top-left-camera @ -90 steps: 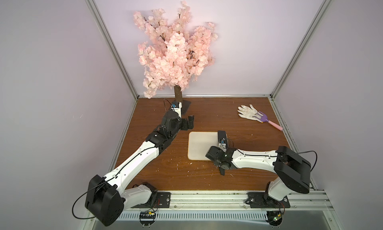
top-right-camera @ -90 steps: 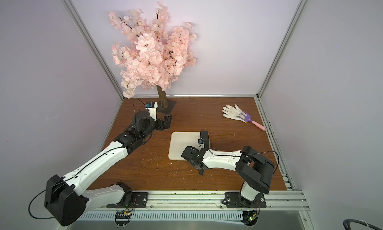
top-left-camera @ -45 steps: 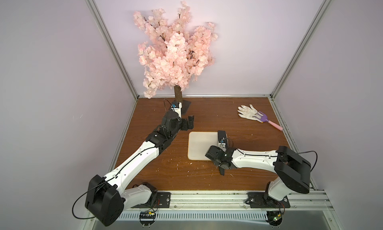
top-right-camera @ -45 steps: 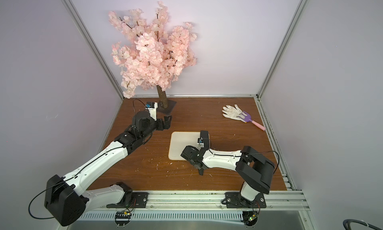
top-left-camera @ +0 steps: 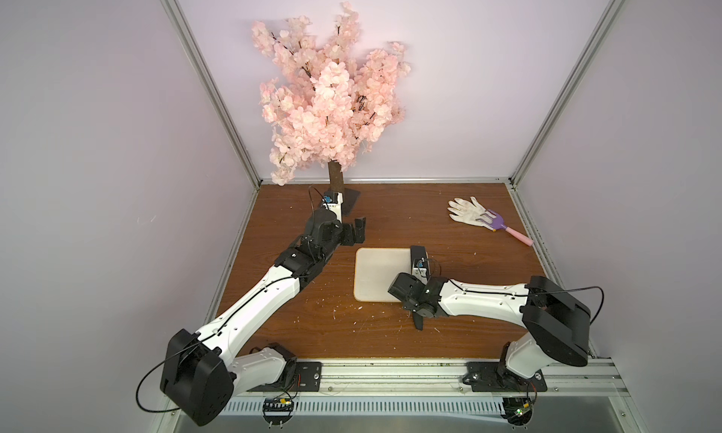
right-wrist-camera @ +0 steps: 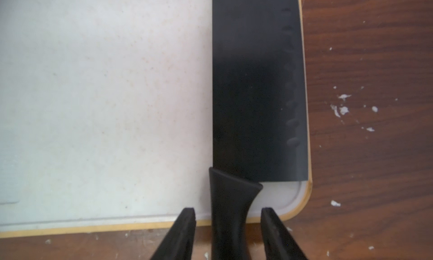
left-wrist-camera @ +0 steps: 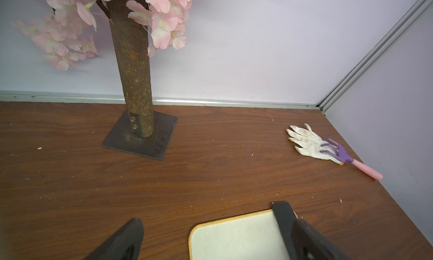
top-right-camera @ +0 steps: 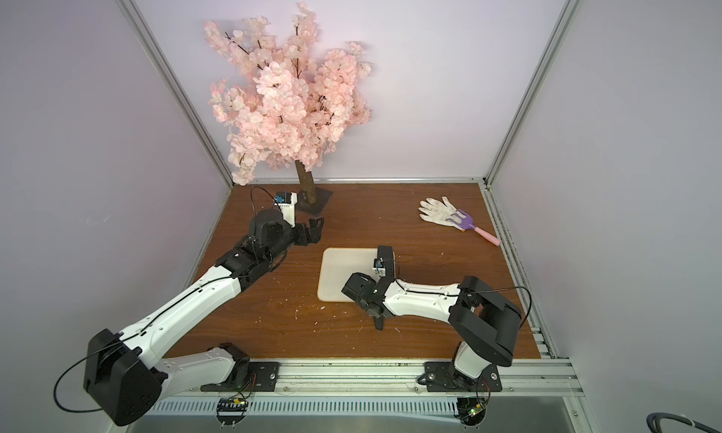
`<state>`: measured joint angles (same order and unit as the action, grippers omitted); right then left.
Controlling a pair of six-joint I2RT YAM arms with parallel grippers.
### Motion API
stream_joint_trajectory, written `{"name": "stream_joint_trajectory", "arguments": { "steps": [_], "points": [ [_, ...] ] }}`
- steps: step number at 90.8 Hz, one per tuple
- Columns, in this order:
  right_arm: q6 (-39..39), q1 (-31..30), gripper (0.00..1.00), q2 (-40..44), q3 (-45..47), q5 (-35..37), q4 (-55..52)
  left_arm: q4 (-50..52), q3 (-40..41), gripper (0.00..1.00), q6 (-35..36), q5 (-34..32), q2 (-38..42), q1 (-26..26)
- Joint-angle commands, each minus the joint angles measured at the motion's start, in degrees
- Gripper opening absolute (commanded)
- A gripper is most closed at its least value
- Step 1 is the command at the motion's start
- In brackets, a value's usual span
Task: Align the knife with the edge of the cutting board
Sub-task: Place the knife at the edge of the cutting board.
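A: Where's the knife (right-wrist-camera: pixel 255 87)?

B: Flat on the board (right-wrist-camera: pixel 105 94). The blade runs along 1 side, parallel to the tan rim and just inside it, and the handle pokes past the board's end over the worktop (right-wrist-camera: pixel 363 47).

A: And the jaws?

B: The right jaws are spread either side of the handle, touching nothing. The left jaws are wide apart, empty and well apart from the board.

A: What's left?

B: The alignment looks done. I'd say only lifting the right arm clear without nudging the knife.
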<state>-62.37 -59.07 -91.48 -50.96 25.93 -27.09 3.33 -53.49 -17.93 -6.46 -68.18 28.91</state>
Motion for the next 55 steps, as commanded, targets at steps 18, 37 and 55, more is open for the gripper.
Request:
{"name": "stream_joint_trajectory", "arguments": {
  "steps": [18, 37, 55],
  "points": [
    [0.7, 0.5, 0.6, 4.0, 0.7, 1.1, -1.1, -1.1, 0.5, 1.0, 0.4, -0.6, 0.6, 0.4],
    [2.6, 1.3, 0.81, 6.7, 0.6, 1.8, -1.0, -1.1, 0.5, 0.99, 0.5, -0.8, 0.5, 0.4],
    [4.9, 2.3, 0.99, 7.8, -1.3, 2.7, -2.4, -1.1, 0.5, 0.99, 0.5, -0.9, 0.2, 0.4]
  ]
}}
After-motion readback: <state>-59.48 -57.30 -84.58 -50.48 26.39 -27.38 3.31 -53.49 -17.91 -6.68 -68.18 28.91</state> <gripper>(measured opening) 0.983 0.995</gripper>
